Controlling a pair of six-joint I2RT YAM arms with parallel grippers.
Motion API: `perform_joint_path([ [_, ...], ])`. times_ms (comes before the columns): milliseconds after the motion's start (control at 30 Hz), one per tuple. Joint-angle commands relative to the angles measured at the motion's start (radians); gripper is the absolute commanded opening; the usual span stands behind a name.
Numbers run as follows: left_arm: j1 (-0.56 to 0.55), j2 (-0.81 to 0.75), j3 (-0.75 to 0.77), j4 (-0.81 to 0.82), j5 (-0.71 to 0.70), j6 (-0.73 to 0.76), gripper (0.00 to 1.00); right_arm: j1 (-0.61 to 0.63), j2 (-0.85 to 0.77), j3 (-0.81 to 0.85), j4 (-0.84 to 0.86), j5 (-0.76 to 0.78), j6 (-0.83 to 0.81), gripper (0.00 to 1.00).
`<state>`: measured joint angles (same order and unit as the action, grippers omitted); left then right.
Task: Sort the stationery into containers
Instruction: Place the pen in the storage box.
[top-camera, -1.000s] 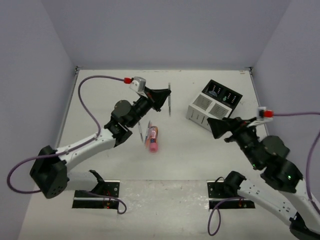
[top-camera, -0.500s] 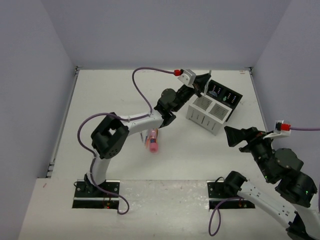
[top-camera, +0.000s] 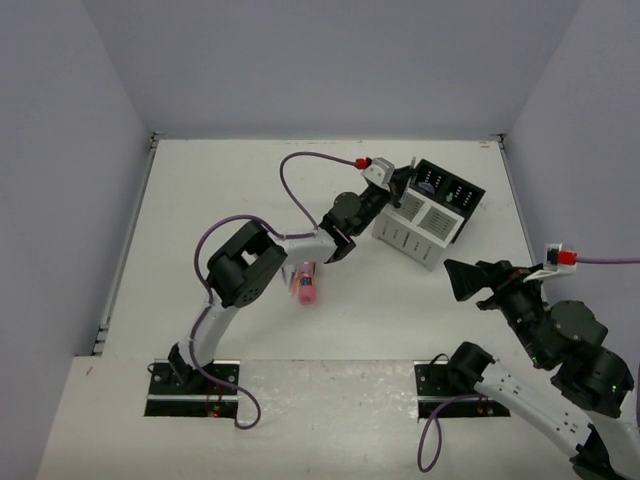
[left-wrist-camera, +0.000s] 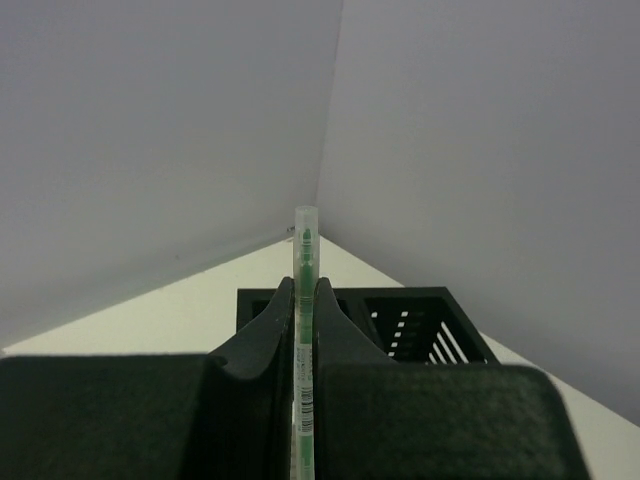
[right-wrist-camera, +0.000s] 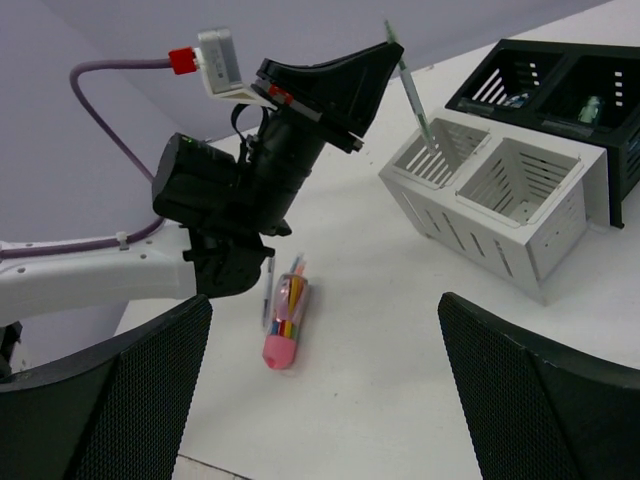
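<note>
Pen (left-wrist-camera: 305, 232), seemingly light, stiff and slick, is sitting pinched along its shaft in the left gripper (left-wrist-camera: 304, 288) over the white container (right-wrist-camera: 500, 215), while the right gripper (top-camera: 462, 280) is gaping empty.

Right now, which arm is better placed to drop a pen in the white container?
Left. Left gripper, shut on a pen, is at the white container; right gripper is open, empty.

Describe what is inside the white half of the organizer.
The pen clamped in the left gripper dips its tip into one white cell. The other white cell shows only bare slatted walls. Each cell's floor near the front wall is hidden.
</note>
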<state>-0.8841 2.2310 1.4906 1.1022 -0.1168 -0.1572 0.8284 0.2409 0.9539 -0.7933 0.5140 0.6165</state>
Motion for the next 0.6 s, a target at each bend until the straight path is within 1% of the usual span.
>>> perform_joint_path([
  [0, 0.000, -0.026, -0.075, 0.150, -0.044, -0.051, 0.03, 0.001, -0.001, 0.004, 0.020, -0.020, -0.014, 0.98],
  [67, -0.007, -0.054, -0.120, 0.160, -0.064, -0.056, 0.10, 0.001, 0.002, 0.009, 0.021, -0.020, -0.015, 0.98],
  [100, -0.009, -0.064, -0.142, 0.166, -0.076, -0.059, 0.24, 0.002, 0.006, 0.009, 0.024, -0.022, -0.017, 0.98],
  [133, -0.010, -0.073, -0.160, 0.172, -0.087, -0.063, 0.47, 0.002, 0.010, 0.008, 0.029, -0.026, -0.019, 0.98],
  [167, -0.010, -0.083, -0.173, 0.169, -0.093, -0.070, 0.81, 0.001, 0.015, 0.006, 0.034, -0.029, -0.022, 0.98],
  [200, -0.010, -0.097, -0.188, 0.165, -0.098, -0.080, 0.95, 0.000, 0.021, 0.004, 0.042, -0.031, -0.026, 0.98],
  [233, -0.010, -0.108, -0.198, 0.153, -0.095, -0.082, 0.99, 0.001, 0.033, 0.003, 0.044, -0.036, -0.030, 0.99],
  [333, -0.012, -0.184, -0.229, 0.093, -0.110, -0.108, 1.00, 0.000, 0.056, 0.010, 0.047, -0.038, -0.037, 0.99],
  [367, -0.012, -0.236, -0.242, 0.046, -0.131, -0.128, 1.00, 0.001, 0.067, 0.014, 0.048, -0.037, -0.043, 0.99],
  [400, -0.012, -0.317, -0.233, -0.037, -0.194, -0.142, 1.00, 0.002, 0.086, 0.019, 0.048, -0.034, -0.045, 0.99],
  [433, -0.011, -0.387, -0.218, -0.168, -0.255, -0.156, 1.00, 0.001, 0.103, 0.025, 0.048, -0.032, -0.048, 0.99],
  [467, -0.010, -0.432, -0.191, -0.384, -0.320, -0.169, 1.00, 0.000, 0.113, 0.028, 0.048, -0.033, -0.049, 0.99],
  [500, -0.010, -0.469, -0.154, -0.550, -0.408, -0.189, 1.00, 0.001, 0.126, 0.030, 0.048, -0.034, -0.050, 0.99],
  [533, -0.007, -0.505, -0.100, -0.760, -0.528, -0.220, 1.00, 0.002, 0.144, 0.032, 0.048, -0.036, -0.050, 0.99],
  [567, 0.010, -0.541, -0.040, -0.931, -0.663, -0.304, 1.00, 0.002, 0.160, 0.032, 0.048, -0.037, -0.049, 0.99],
])
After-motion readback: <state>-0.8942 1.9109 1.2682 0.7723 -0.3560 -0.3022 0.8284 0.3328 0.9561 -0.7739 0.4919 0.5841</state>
